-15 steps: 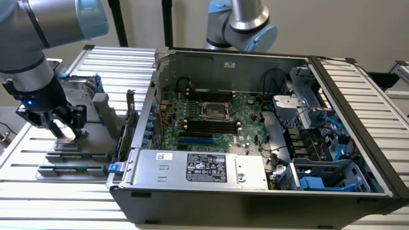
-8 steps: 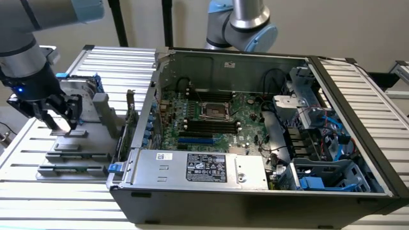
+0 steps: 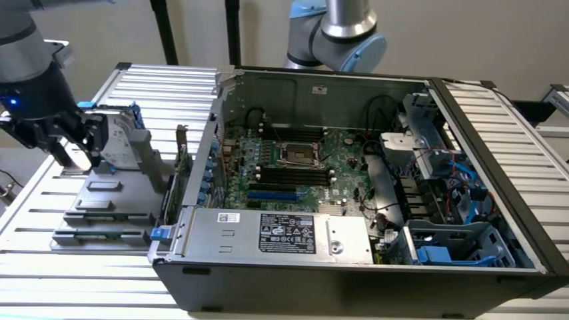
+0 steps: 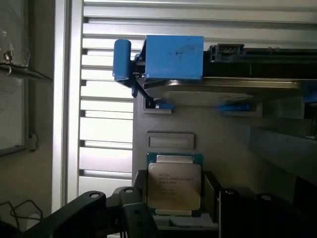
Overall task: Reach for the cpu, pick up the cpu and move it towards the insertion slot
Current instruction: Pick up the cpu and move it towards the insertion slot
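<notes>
Closest to the wrist camera was your gripper (image 3: 78,157), straddling the cpu (image 4: 174,186); whether it was clenched on the chip or slack, you could not tell from these views. The cpu sat flat over the grey fixture (image 4: 233,148), near the hard drive (image 4: 233,87) with its blue bracket (image 4: 173,57), and a shallow recess (image 4: 171,140) lay between chip and drive. The insertion slot (image 3: 300,155) was well apart from the drive, inside the computer case (image 3: 356,280). The chip's metal lid faced up, its edges were square to the drive, and its slightly longer axis seemed to point at the drive. To do this step well, I judge you needed contact centred on two opposite edges, light pressure, and the chip kept level and clear of the bracket.
</notes>
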